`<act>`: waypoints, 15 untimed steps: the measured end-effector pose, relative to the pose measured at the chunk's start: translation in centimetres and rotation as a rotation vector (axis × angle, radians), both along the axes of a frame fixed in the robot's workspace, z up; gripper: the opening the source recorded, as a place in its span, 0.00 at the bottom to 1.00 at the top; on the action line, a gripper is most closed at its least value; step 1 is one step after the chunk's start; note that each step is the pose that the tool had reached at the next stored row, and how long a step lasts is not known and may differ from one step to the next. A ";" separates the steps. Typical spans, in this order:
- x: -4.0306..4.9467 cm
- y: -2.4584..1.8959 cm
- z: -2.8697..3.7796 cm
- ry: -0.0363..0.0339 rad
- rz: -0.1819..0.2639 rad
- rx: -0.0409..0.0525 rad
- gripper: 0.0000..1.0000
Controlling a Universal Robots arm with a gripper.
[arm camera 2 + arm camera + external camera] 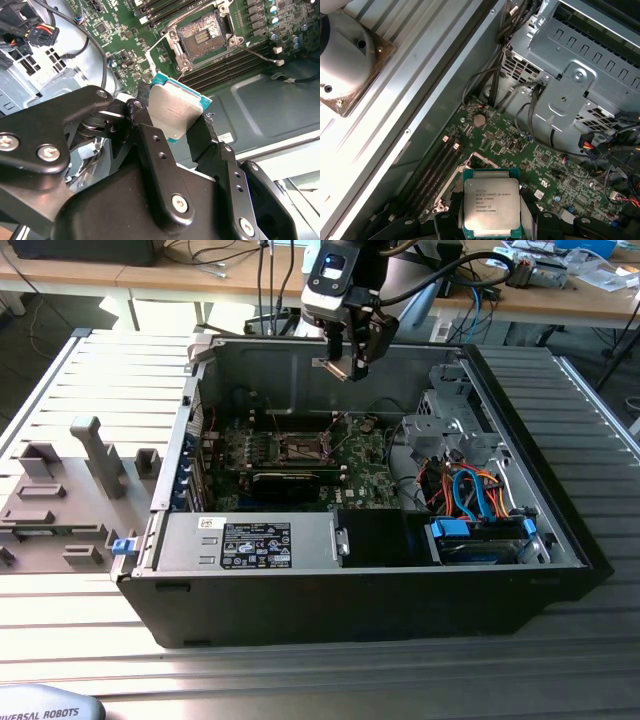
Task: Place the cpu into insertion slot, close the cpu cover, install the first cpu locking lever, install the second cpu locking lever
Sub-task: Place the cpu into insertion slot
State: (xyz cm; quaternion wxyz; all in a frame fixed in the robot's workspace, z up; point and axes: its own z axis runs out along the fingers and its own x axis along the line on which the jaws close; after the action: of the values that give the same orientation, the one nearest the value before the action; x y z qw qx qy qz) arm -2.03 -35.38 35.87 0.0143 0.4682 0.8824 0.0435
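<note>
The computer case [540, 465] lay on its side with its wide face open upward; its grey wall [270, 370] rose behind the gripper [349, 364], and the metal drive cage [447, 415] stood to the exterior view's right, well apart from the arm. The gripper hung above the open case, over the motherboard [375, 475], with free air below it; the insertion slot [305, 448] sat lower down and apart from it, its contact field bare in the second wrist view [202, 35]. A black card [290, 481] ran just beside the slot, on the side nearer the exterior camera; memory slots [227, 67] flanked it.

The cpu [175, 112] was slightly longer than it was wide; its dull metal top faced both wrist cameras [491, 207], and in the second wrist view one green-edged corner pointed toward the slot; it hung tilted, not level with the board.

The black fingers [150, 145] were clamped on two opposite edges of the cpu, which jutted out past their tips.
</note>
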 end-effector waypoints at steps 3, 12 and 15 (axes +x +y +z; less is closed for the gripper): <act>0.00 0.00 -0.01 0.0000 -0.003 0.0000 0.54; 0.00 0.00 -0.02 0.0000 -0.012 0.0000 0.54; 0.00 0.00 -0.03 0.0000 -0.015 0.0000 0.54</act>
State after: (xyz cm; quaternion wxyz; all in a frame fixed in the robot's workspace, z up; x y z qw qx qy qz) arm -2.03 -35.38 35.84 0.0146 0.4747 0.8789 0.0434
